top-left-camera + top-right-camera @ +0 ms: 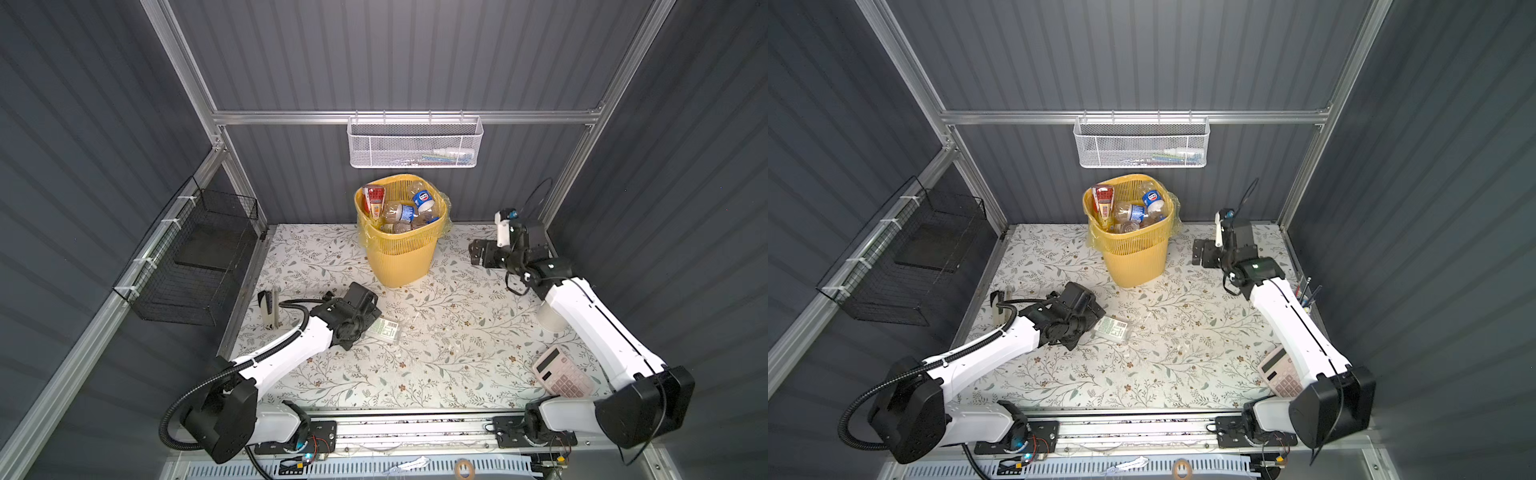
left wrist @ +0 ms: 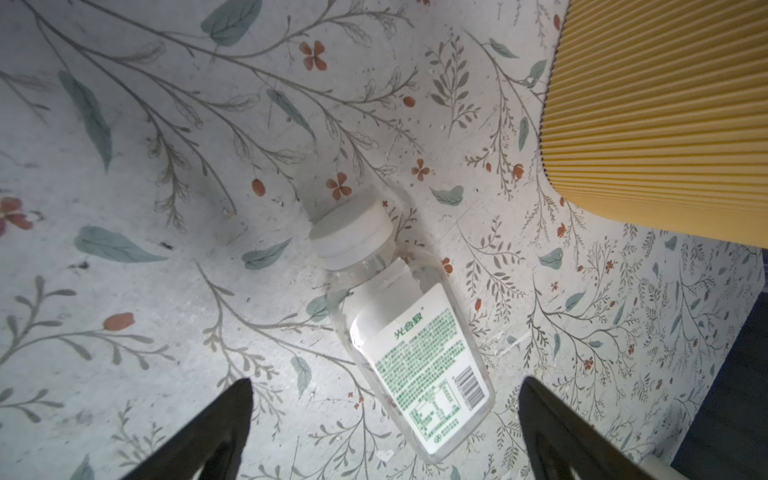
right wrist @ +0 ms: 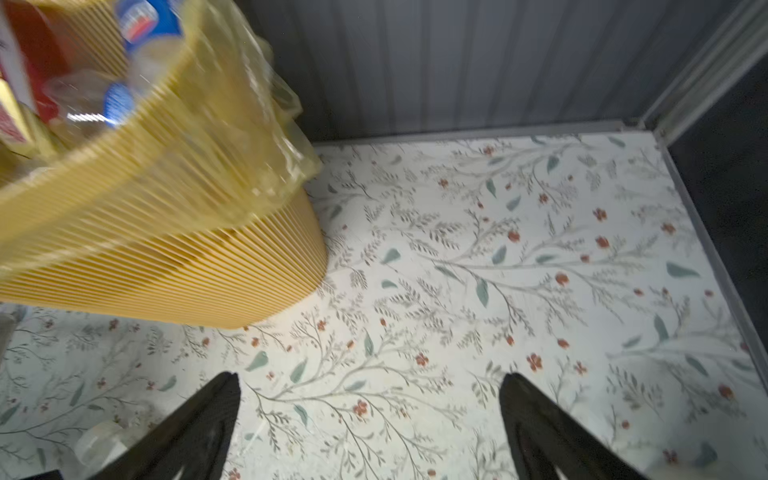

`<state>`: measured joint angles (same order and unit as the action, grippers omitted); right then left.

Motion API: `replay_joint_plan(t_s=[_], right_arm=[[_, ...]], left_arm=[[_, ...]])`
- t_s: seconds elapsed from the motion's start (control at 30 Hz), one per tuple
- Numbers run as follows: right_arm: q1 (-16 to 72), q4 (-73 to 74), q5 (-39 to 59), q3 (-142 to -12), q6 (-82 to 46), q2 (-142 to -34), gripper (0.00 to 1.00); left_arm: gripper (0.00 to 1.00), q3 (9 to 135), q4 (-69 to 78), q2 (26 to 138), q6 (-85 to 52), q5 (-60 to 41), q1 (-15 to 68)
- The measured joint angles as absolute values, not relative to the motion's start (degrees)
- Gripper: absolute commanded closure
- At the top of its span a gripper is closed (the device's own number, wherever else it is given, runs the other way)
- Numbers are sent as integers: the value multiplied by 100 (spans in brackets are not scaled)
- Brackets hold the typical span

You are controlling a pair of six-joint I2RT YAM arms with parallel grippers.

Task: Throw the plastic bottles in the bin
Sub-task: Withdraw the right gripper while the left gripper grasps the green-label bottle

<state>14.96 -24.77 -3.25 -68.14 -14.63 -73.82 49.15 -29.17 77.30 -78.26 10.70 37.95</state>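
On the flowered cloth [image 1: 436, 353], under the left gripper [image 2: 385, 381], one plastic bottle [image 2: 411, 332] lies on its side, apart from the bin [image 1: 399, 257]. Both top views hide its cap end beneath that gripper; the wrist view shows it whole, clear, with a white cap [image 2: 351, 232] and a green-printed label facing up. Its long axis runs nearly along the gripper's reach, cap pointing away, base between the two fingers [image 2: 208, 432], which stand wide apart and touch nothing. The right gripper [image 3: 370, 376] hangs beside the bin over bare cloth, jaws likewise spread and empty; its wrist view is blurred. Inside the bin the heaped bottles [image 1: 405, 214] overlap too much for a full count: one red label [image 1: 373, 200] and two blue-and-white ones show. One white cup [image 1: 550, 320] is mostly hidden behind the right arm [image 1: 590, 324]
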Motion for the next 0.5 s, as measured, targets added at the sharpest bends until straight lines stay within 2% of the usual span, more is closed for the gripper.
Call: replay_joint_plan(t_s=[0.13, 0.37, 0.5], right_arm=[[1286, -2235, -329, -5850, -1761, -6718, 1], [902, -2106, -349, -4934, -2152, -6154, 1], [781, -2102, -351, -4762, -2255, -5996, 1]], left_arm=[[0, 4952, -2779, 8088, -8016, 956, 3817], [1, 5378, -2580, 8890, -8086, 727, 3870], [10, 5625, -2510, 9391, -8060, 589, 3870]])
